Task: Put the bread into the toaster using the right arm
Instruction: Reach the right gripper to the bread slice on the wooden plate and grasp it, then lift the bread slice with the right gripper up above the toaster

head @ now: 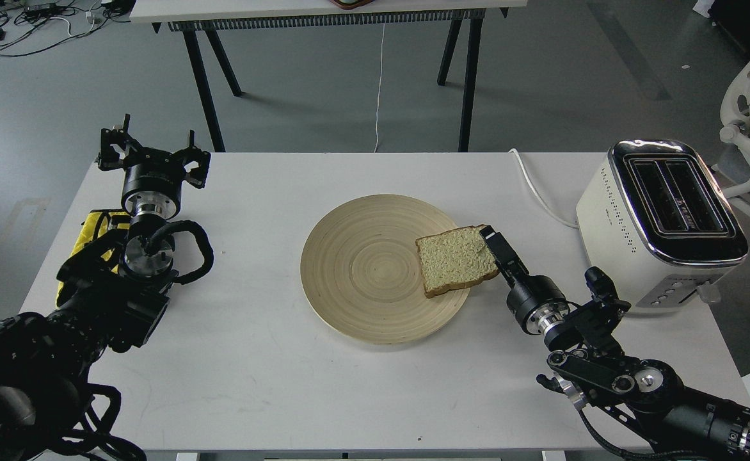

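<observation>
The bread (455, 259), a pale slice with brown crust, lies flat on the right part of a round wooden plate (362, 269). The cream-white toaster (660, 221) with chrome top and two empty black slots stands at the table's right edge. My right gripper (494, 244) reaches in low from the lower right; its fingers are at the bread's right edge, over the crust. I see it edge-on, so I cannot tell whether the jaws are closed on the slice. My left gripper (151, 153) rests open and empty at the table's far left.
The toaster's white cord (535, 186) runs across the table behind the plate's right side. A yellow cloth (90, 230) lies under my left arm. A second table (324, 13) stands beyond, and a white chair (749, 109) is at the right.
</observation>
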